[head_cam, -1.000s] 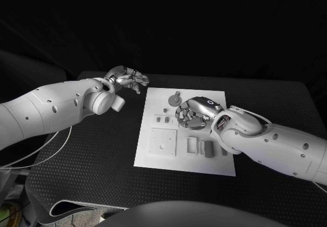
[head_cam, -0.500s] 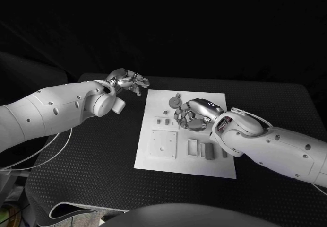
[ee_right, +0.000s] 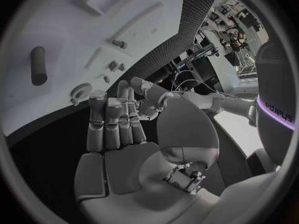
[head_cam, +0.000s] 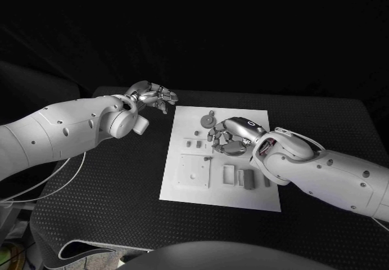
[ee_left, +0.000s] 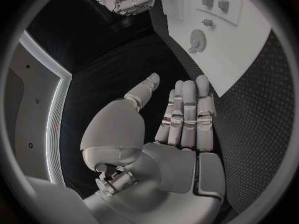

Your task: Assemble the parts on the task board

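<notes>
Parts [head_cam: 208, 119] sit on task board [head_cam: 185, 188], desk centre. Small, rigid, light, probably slippery: pinch by the sides. Right hand [head_cam: 227, 138] hovers over them, fingers curled, empty. Left hand [head_cam: 152, 94] open, off the board's far-left corner.

Head cam high, wrist cams close behind the palms.
You look down on the task board [head_cam: 220, 154] from above; both wrist cams sit behind their fingers, facing that board [ee_left: 239, 32] [ee_right: 69, 40] past the fingertips.
</notes>
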Robot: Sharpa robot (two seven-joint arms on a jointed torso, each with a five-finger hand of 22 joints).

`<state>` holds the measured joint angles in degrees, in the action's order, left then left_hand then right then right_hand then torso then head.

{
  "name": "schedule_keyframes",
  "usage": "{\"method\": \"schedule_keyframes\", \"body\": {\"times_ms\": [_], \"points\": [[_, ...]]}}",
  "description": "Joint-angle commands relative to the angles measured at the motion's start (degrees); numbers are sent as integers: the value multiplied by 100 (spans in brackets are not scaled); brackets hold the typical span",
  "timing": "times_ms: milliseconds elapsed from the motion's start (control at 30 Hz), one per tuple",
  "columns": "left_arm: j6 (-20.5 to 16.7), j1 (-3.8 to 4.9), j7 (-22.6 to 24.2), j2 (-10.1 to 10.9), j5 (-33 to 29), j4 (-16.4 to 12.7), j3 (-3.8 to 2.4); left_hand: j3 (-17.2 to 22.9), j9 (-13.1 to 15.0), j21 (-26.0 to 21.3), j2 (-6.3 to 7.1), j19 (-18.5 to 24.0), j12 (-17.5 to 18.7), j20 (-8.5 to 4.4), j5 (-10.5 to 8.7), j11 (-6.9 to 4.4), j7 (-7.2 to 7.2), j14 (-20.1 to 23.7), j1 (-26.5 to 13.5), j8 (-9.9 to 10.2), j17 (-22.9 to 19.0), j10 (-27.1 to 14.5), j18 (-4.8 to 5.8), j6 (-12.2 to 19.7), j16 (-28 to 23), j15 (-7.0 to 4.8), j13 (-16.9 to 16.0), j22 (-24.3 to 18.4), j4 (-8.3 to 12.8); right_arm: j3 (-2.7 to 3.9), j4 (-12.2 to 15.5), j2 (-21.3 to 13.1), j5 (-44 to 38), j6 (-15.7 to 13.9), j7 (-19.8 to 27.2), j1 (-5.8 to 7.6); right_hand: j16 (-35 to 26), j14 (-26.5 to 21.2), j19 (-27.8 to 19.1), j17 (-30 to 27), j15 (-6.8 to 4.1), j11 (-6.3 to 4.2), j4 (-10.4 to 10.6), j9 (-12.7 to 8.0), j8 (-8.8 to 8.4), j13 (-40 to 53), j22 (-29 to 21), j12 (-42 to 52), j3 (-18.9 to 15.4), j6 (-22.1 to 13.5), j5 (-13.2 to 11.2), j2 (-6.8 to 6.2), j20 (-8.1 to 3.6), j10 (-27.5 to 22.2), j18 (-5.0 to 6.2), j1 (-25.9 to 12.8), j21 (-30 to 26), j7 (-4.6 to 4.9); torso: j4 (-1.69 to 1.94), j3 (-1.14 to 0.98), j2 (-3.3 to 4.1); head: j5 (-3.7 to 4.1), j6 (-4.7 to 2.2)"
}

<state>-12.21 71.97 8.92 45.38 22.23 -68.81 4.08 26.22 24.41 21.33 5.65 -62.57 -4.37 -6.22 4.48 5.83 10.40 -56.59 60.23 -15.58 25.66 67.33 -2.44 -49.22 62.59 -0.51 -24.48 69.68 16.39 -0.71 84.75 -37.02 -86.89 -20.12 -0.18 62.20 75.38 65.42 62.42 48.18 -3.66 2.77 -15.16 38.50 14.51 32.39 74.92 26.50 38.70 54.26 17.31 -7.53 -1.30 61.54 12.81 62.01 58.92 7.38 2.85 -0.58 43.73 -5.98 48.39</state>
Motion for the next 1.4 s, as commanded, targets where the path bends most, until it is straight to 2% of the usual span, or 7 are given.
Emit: {"method": "schedule_keyframes", "body": {"times_ms": [33,500,567,700,800,1167,1400], "points": [[70,4,31,-2,-9,-14,-2,-28,-8,-20,-13,-22,24,2,4,-17,32,-25,-25,10,10,-39,-147,14,-33,-1,-8,7,0,3,-10,6,-119,113,59,-2,-24,-7,-46,-6,51,36,-6,5,-40,-65,44,-104,8,-88,1,-46,13,11,219,30,-30,119,0,2,2,6,5],[62,6,31,10,-9,-27,-2,-27,-8,-23,-15,-24,24,2,5,-18,32,-27,-21,8,12,-40,-149,15,-34,-1,-11,8,2,-5,-103,120,-1178,722,-390,-1,-14,-12,-47,-5,65,49,0,-3,-58,-136,51,-226,-9,-117,0,-119,18,63,219,30,-35,131,3,5,-1,16,31],[62,6,29,13,-9,-31,-2,-27,-8,-23,-15,-25,23,2,5,-18,32,-27,-21,7,12,-40,-149,14,-34,-1,-11,8,2,-35,-136,171,-1428,876,-486,1,-19,-34,-65,-8,84,69,15,-25,-89,-167,54,-290,-11,-161,1,-167,25,49,219,25,-44,151,2,4,-2,14,34],[59,6,30,4,-9,-29,-2,-27,-8,-23,-15,-26,23,2,5,-18,31,-28,-19,6,13,-40,-150,13,-34,-1,-12,9,3,-184,-188,313,-1778,1090,-601,4,-21,-69,-101,-8,104,89,43,-54,-116,-197,60,-357,-13,-194,0,-253,40,49,219,23,-60,168,0,4,-3,16,38],[67,6,30,-2,-9,-23,-2,-27,-8,-24,-14,-26,23,2,5,-18,31,-29,-19,5,13,-40,-150,12,-34,-1,-13,9,3,-222,-212,374,-1955,1197,-643,3,-18,-76,-110,-7,108,91,50,-62,-121,-199,63,-365,-15,-197,-1,-282,45,65,219,26,-64,172,11,0,1,20,40],[71,6,24,5,-9,-24,-2,-27,-7,-25,-15,-28,22,2,5,-18,29,-30,-16,1,15,-39,-151,8,-35,-1,-15,10,4,-239,-166,362,-2205,1351,-736,4,-10,-95,-131,-9,97,78,46,-74,-104,-181,71,-365,-21,-158,-4,-330,60,139,219,71,-70,159,1,4,-2,-2,71],[82,6,17,1,-9,-23,-2,-28,-7,-26,-16,-29,22,3,5,-18,29,-30,-16,0,15,-39,-151,7,-35,-1,-17,11,3,-242,-95,375,-2272,1463,-767,5,-24,-187,-194,-20,166,150,220,-142,-187,-229,63,-532,-96,-304,-2,-554,102,-36,219,-95,-124,204,6,1,-2,-14,87]]}}
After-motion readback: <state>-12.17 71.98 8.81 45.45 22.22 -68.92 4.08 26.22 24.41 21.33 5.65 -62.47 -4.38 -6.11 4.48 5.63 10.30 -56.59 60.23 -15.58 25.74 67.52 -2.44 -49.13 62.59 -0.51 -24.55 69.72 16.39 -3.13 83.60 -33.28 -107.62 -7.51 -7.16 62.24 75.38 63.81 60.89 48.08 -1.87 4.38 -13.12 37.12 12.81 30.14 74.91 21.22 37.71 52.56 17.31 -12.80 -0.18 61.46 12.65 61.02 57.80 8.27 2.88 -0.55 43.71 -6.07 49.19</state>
